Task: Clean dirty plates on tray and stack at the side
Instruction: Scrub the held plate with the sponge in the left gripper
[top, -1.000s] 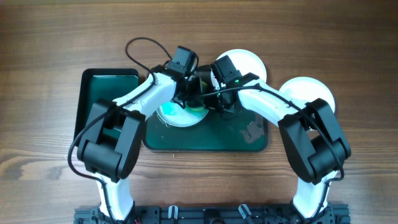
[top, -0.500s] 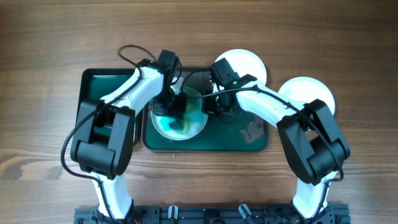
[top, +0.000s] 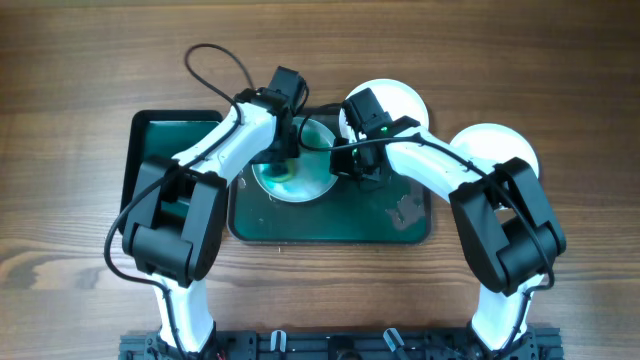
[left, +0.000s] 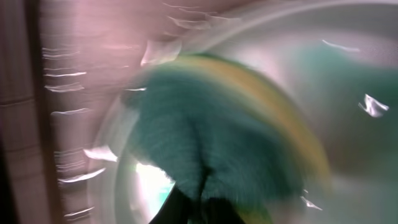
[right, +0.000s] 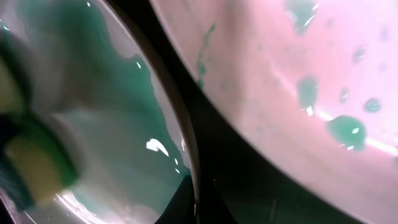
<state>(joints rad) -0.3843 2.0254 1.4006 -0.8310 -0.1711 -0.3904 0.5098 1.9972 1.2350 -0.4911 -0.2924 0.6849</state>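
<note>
A white plate (top: 300, 172) smeared with green lies on the dark green tray (top: 330, 225). My left gripper (top: 280, 158) is shut on a green and yellow sponge (left: 211, 143) and presses it on the plate's inside (left: 348, 87). My right gripper (top: 345, 165) is shut on the plate's right rim (right: 183, 143). In the right wrist view the sponge (right: 31, 165) shows at the left on the plate's wet surface (right: 106, 118). The left wrist view is blurred by motion.
Two white plates lie beside the held one, one over the tray's back edge and one on the table at the right (top: 505, 145); the near one shows green spots in the right wrist view (right: 298, 93). A second green tray (top: 150, 150) sits at the left. A grey smear (top: 405, 210) marks the tray.
My left gripper has swept with the sponge across the plate, left and down, then back up toward the plate's far side. The right gripper has kept its hold on the rim.
</note>
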